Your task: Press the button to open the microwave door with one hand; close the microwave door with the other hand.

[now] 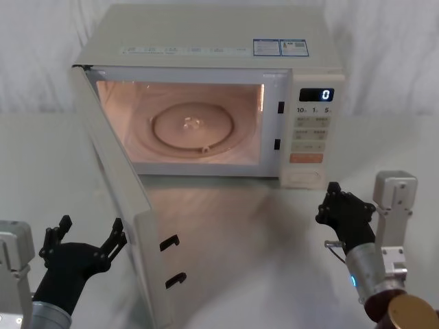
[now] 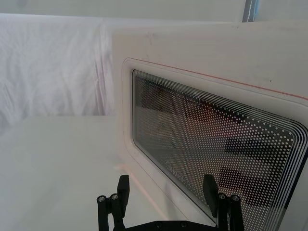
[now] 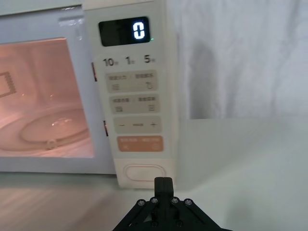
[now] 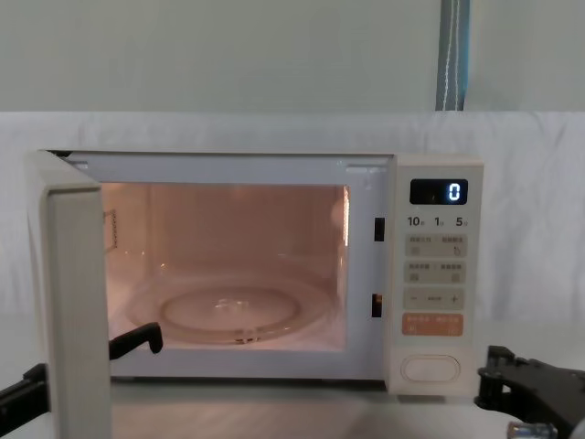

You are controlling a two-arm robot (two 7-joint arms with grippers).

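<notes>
The cream microwave (image 1: pixel 206 34) stands at the back of the table, its cavity lit. The microwave door (image 1: pixel 127 199) is swung out toward me on the left; its dark window (image 2: pixel 202 139) faces my left gripper (image 2: pixel 167 190). That left gripper (image 1: pixel 91 226) is open, low and just outside the door, a short gap away. My right gripper (image 1: pixel 334 188) is shut and points at the control panel. Its tips (image 3: pixel 163 182) sit just in front of and slightly below the oval button (image 3: pixel 143 172), not touching it. The button (image 4: pixel 431 368) lies at the panel's bottom.
The display (image 3: pixel 138 31) reads 0 above small keys and an orange key pair (image 3: pixel 140 143). A glass turntable (image 1: pixel 194 127) lies inside the cavity. The pale table (image 1: pixel 240 233) has free room between the open door and my right arm. White cloth hangs behind.
</notes>
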